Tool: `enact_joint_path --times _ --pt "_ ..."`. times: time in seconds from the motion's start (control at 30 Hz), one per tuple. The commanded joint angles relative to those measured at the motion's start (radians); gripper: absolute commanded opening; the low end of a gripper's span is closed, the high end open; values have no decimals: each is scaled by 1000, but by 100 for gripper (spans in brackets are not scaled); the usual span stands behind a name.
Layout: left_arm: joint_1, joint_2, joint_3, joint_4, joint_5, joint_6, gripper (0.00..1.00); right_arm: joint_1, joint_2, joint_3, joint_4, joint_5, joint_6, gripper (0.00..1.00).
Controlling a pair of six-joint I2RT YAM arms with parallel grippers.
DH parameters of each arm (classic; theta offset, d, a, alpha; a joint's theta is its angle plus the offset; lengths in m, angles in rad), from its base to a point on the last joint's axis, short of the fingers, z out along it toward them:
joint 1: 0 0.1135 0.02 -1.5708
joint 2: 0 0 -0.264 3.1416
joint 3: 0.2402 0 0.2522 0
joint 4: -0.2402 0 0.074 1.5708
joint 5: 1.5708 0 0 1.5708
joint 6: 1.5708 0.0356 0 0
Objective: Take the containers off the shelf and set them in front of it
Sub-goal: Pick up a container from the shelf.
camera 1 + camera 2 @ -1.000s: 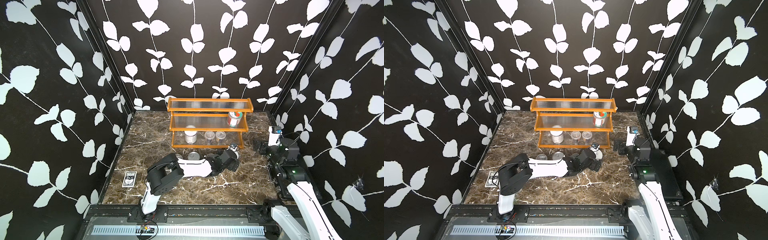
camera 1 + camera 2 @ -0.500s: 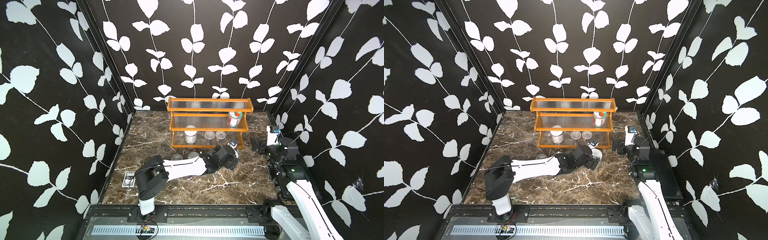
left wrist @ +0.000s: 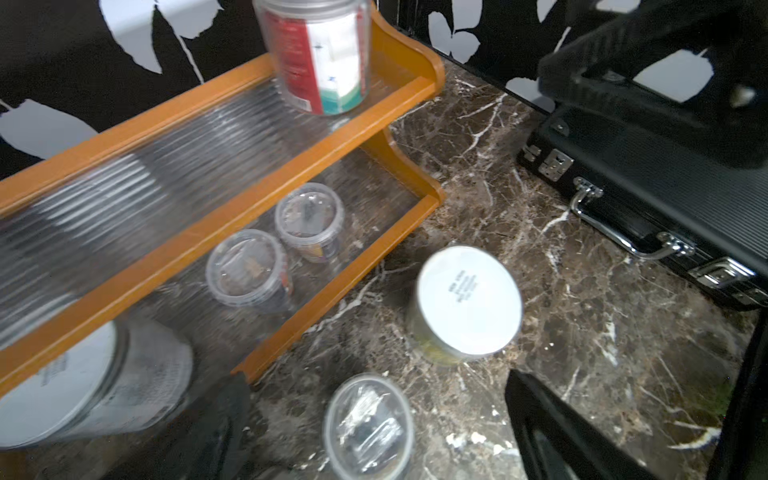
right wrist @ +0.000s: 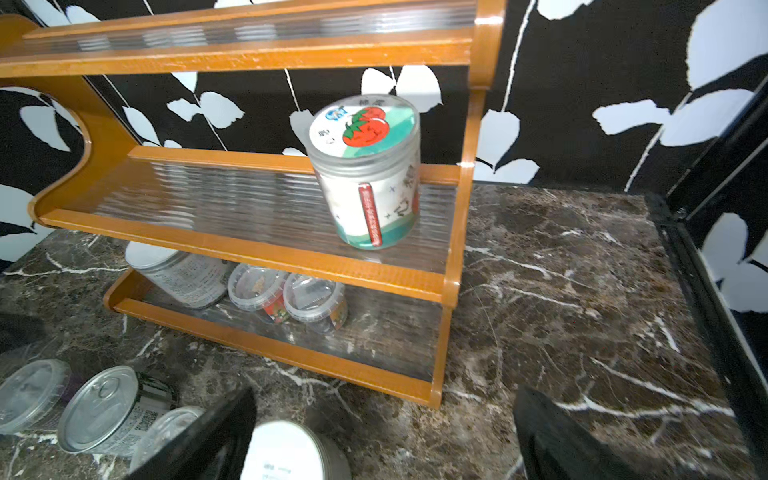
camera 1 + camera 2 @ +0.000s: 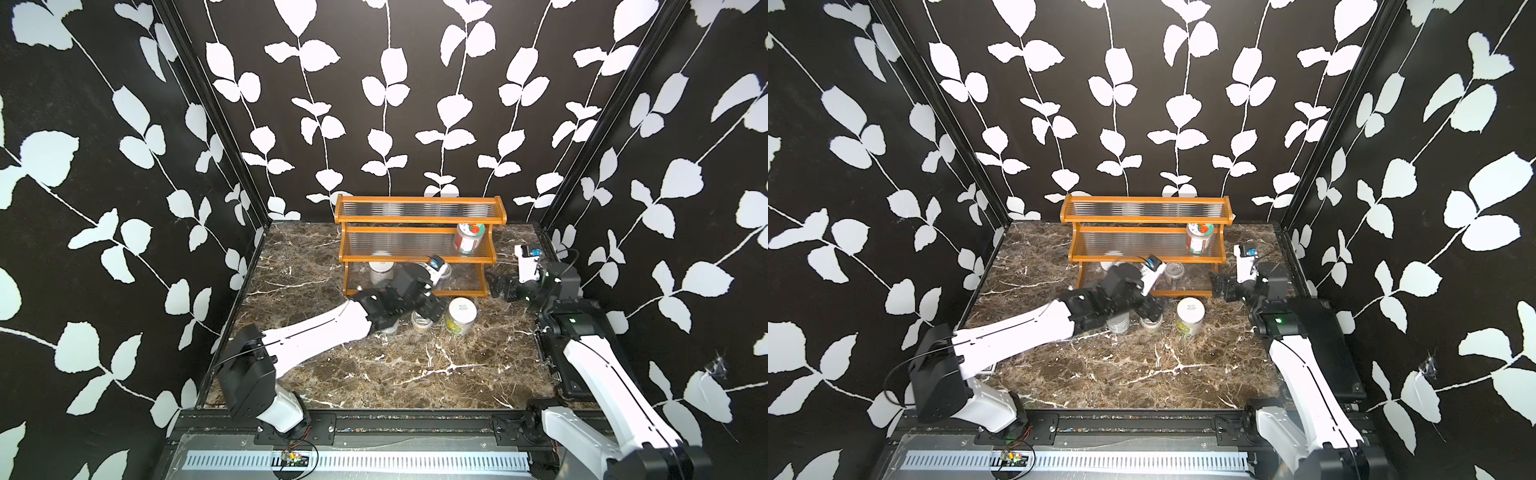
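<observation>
Strawberry-lid jar on shelf middle tier, ahead of right gripper jaws. Left gripper and right both spread wide, empty. We judge jar rigid, light, slick: pinch mid-body, below lid.

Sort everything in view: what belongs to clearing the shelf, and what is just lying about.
Job:
- shelf
- on it: strawberry-lid jar, white-lid jar, two clear cups
- already down in front: yellow-green jar, tin can, lidded cups

Lying about:
- black latched case
</observation>
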Motion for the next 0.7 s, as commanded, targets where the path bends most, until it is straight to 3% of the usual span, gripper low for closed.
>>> enact_joint_path --times 0.0,0.2,0.4,0.67 --pt "104 -106 -30 -9 154 68 99 51 34 59 105 -16 11 100" --pt "279 -227 -95 23 281 89 99 108 92 70 168 36 31 100" --pt "436 -322 -250 183 375 6 99 131 173 103 242 109 37 100" --pt "533 -340 -329 310 440 -87 99 137 303 183 327 167 36 100"
